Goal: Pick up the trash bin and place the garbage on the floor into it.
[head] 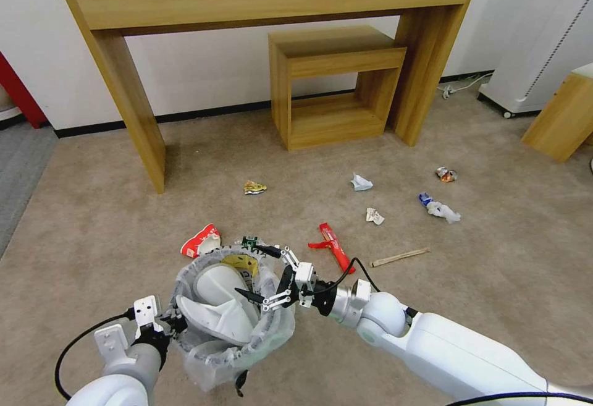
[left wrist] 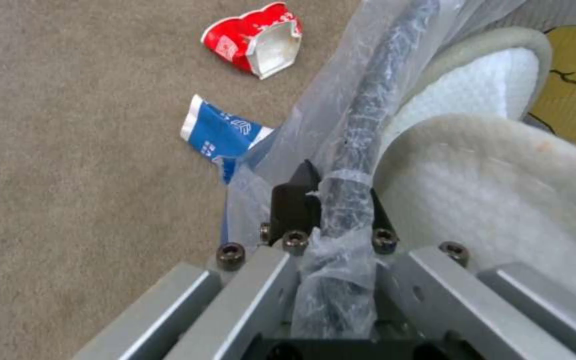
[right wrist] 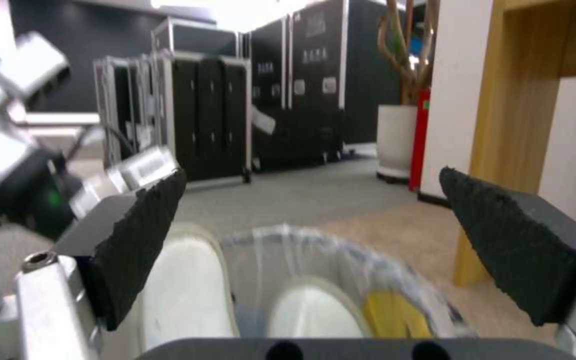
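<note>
— Slippers first: how many from the head view?

— Two white slippers (head: pixel 217 307), both inside the trash bin (head: pixel 272 325), which sits near, left of centre, its clear bag spilling over the rim. A yellow item (head: pixel 241 262) lies in there with them. The left gripper (head: pixel 165 324) is clamped on the bin's left rim. The right gripper (head: pixel 270 274) hangs over the bin's right side, fingers spread, holding nothing.

— And litter on the carpet?

— One crushed red-white cup (head: pixel 201 240) just beyond the bin, one red wrapper (head: pixel 332 245) to the right, one wooden stick (head: pixel 399 257) farther right. Two crumpled white papers (head: pixel 361 182) mid-floor, a yellowish scrap (head: pixel 254 187) to their left, a crushed can (head: pixel 446 174) far right, and a blue-and-white crumple (head: pixel 440 207) near it. A green-labelled thing peeks from behind the bin's far rim. Behind everything stands a tall wooden table (head: pixel 117 84) with a small wooden table (head: pixel 333 84) tucked under it.

— Left wrist view?

— The left gripper (left wrist: pixel 331 210) is pinched on the bag-wrapped dark rim (left wrist: pixel 368 110). Slippers (left wrist: pixel 488 170) fill the bin. On the carpet: the red-white cup (left wrist: pixel 255 40) and one flattened blue-white cup (left wrist: pixel 220 132) against the bag. Their printing is too small to read.

— Right wrist view?

— The right gripper's (right wrist: pixel 311 235) two black pads (right wrist: pixel 138 240) stand wide apart above the bin (right wrist: pixel 341 255); white slippers (right wrist: pixel 188 295) and yellow show inside. Black cases (right wrist: pixel 208 125) stand far off; their labels are unreadable.
</note>
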`<state>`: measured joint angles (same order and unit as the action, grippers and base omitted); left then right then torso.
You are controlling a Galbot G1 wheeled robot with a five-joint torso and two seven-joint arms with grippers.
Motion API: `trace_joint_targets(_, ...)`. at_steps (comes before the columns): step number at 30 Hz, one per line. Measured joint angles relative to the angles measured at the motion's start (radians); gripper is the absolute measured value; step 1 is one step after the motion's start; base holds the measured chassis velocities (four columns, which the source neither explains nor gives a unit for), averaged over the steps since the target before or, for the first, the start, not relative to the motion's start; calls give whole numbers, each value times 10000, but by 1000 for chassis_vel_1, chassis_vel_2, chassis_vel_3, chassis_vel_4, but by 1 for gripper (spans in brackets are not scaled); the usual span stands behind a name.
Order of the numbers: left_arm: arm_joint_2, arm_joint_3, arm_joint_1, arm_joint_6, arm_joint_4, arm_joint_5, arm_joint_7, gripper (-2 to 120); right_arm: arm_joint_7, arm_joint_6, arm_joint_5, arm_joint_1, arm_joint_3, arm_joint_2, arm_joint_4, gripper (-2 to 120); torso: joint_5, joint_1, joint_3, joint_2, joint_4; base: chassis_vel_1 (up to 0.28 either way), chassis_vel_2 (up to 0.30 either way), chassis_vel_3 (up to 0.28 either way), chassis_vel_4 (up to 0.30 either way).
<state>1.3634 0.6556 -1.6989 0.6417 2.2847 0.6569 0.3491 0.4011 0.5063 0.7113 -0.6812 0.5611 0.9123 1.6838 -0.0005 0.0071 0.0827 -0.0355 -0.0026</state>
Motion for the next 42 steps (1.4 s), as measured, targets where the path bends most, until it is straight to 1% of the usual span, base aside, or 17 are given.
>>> trace_joint_targets(5, 28, 14, -49, -3, 0, -33, -23, 1, 13, 112, 138, 9, -31, 103, 257, 89, -1, 0, 0, 0, 1, 0, 0, 0, 0)
trace_joint_targets(9, 17, 74, -77, -17, 12, -42, -34, 1, -28, 92, 321, 27, -301, 148, 583, 95, -1, 0, 0, 0, 3, 0, 0, 0, 0)
trace_joint_targets(13, -59, 135, -79, -30, 13, -26, -41, 1, -177, -32, 542, -135, -907, 39, 944, 99, 0, 0, 0, 0, 2, 0, 0, 0, 0)
trace_joint_targets(15, -165, 166, -55, -33, -30, 25, -41, 1, -724, -512, 806, -397, -1675, -185, 1322, 99, 1, 0, 0, 0, 2, 0, 0, 0, 0)
trace_joint_targets(17, -199, 174, -40, -33, -47, 52, -40, 1, -982, -693, 902, -505, -1957, -284, 1438, 100, -1, 0, 0, 0, 0, 0, 0, 0, 0)
trace_joint_targets(19, -302, 191, 3, -33, -91, 138, -30, 1, -1649, -1216, 1151, -924, -2857, -537, 1766, 100, 0, 1, 0, 0, 0, 0, 0, 0, 0)
trace_joint_targets(20, -302, 191, 3, -33, -91, 138, -30, 1, -1649, -1216, 1151, -924, -2857, -537, 1766, 100, 0, 1, 0, 0, 0, 0, 0, 0, 0)
trace_joint_targets(22, -407, 209, 32, -34, -134, 203, -19, 1, -2333, -1590, 1358, -1303, -3667, -763, 2007, 100, -1, 1, 0, -1, -1, 0, 0, 0, 0)
trace_joint_targets(23, -407, 209, 32, -34, -134, 203, -19, 1, -2333, -1590, 1358, -1303, -3667, -763, 2007, 100, -1, 1, 0, -1, -1, 0, 0, 0, 0)
trace_joint_targets(26, -533, 226, 63, -33, -234, 232, -5, 1, -3418, -1941, 1473, -1708, -4622, -1014, 2219, 100, 0, 0, 0, 0, 0, 0, 0, 0, 0)
trace_joint_targets(27, -533, 226, 63, -33, -234, 232, -5, 1, -3418, -1941, 1473, -1708, -4622, -1014, 2219, 100, 0, 0, 0, 0, 0, 0, 0, 0, 0)
trace_joint_targets(31, -662, 185, 77, -34, -343, 253, -4, 1, -4520, -2301, 1424, -2166, -5769, -1260, 2245, 100, 0, 0, 0, 0, 2, 0, 0, 0, 0)
trace_joint_targets(32, -662, 185, 77, -34, -343, 253, -4, 1, -4520, -2301, 1424, -2166, -5769, -1260, 2245, 100, 0, 0, 0, 0, 2, 0, 0, 0, 0)
trace_joint_targets(35, -773, 161, 109, -69, -436, 274, -11, 1, -5211, -2713, 1226, -2738, -6768, -1394, 2272, 100, 1, 0, 0, 0, 2, 0, 0, 0, 0)
trace_joint_targets(36, -773, 161, 109, -69, -436, 274, -11, 1, -5211, -2713, 1226, -2738, -6768, -1394, 2272, 100, 1, 0, 0, 0, 2, 0, 0, 0, 0)
trace_joint_targets(40, -824, 125, 181, -88, -484, 278, -23, 1, -6254, -3515, 923, -3626, -8126, -1502, 2292, 100, 0, 0, 0, -1, 0, 0, 0, 0, 0)
trace_joint_targets(42, -844, 115, 192, -90, -484, 287, -31, 1, -6482, -3655, 918, -3831, -8399, -1506, 2318, 100, 2, 0, 0, 0, 1, 0, 0, 0, 0)
